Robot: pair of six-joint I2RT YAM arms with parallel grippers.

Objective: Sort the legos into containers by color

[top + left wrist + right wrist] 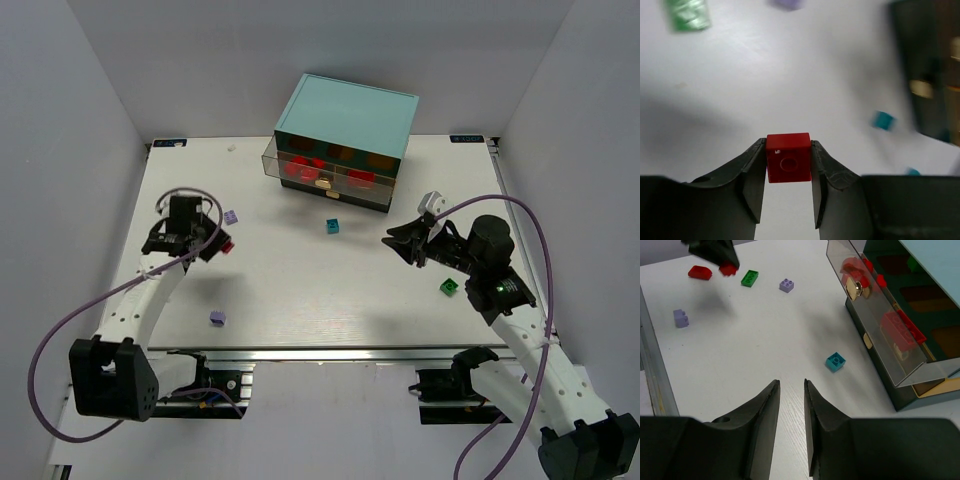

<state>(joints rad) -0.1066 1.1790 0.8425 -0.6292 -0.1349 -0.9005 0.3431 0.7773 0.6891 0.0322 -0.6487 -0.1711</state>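
Left wrist view: the left gripper (788, 167) pinches a red lego (788, 152) between its jaw tips. On the right gripper (791, 386) the jaws stand narrow, holding nothing; a teal lego (835, 361) lies ahead, right of them.

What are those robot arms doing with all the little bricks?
They are sorting bricks by colour into a cabinet's drawers. The left tool has its fingers closed on a red brick. One drawer is pulled out, with red bricks inside it. The right tool is empty, above the table near a teal brick. Green and lavender bricks lie loose on the table.
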